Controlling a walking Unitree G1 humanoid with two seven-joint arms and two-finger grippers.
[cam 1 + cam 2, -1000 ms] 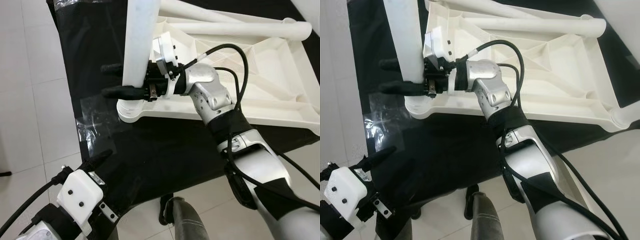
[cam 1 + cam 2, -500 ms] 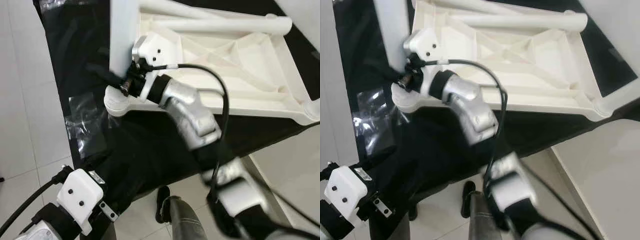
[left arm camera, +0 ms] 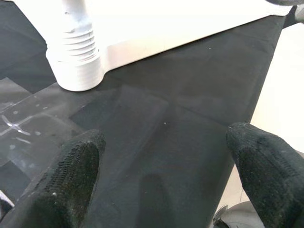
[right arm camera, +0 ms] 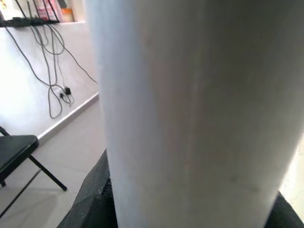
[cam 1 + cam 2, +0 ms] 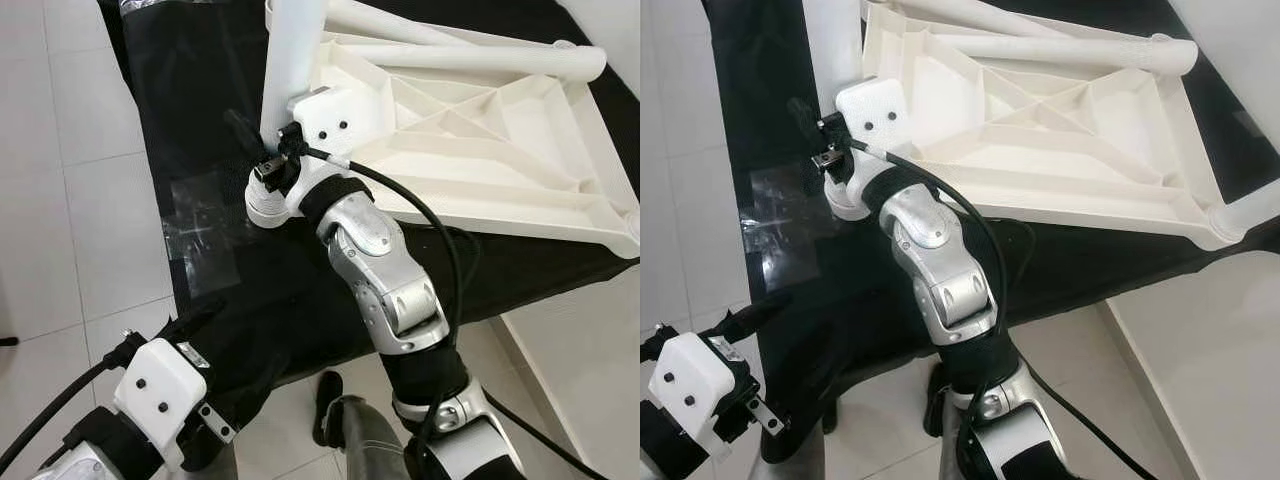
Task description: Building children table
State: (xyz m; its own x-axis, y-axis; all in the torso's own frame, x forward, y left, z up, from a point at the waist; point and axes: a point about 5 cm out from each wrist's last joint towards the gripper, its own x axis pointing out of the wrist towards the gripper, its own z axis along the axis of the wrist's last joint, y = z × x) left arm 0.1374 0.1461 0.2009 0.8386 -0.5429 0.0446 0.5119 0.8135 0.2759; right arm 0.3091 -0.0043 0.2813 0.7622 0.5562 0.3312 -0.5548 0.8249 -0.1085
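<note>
1. The upturned white table top [image 5: 480, 130] lies ribbed side up on the black-covered desk [image 5: 300, 290]. It is my landmark. Its long edge runs along the desk's near side, and two loose legs rest across its far rim.

2. The white leg [image 5: 292, 70] stands upright in the top's near-left corner socket [image 5: 268, 205]. In the left wrist view its threaded foot sits partly down in that collar, so I judge it seated but perhaps not fully home.

3. What has changed: over the last second my right arm has rolled at the wrist. A second ago the forearm lay across the top's near edge; now it rises straight from below that edge to the corner. I read that as one twist of the leg.

4. The right gripper [image 5: 262, 150] is at that corner, jaws clenched around the leg, which fills the right wrist view between the dark pads.

5. The left gripper [image 3: 166, 175] hovers off the corner over bare black cover, jaws released and wide, holding nothing.

6. A taped patch of clear film [image 5: 200, 225] lies beside the socket.
</note>
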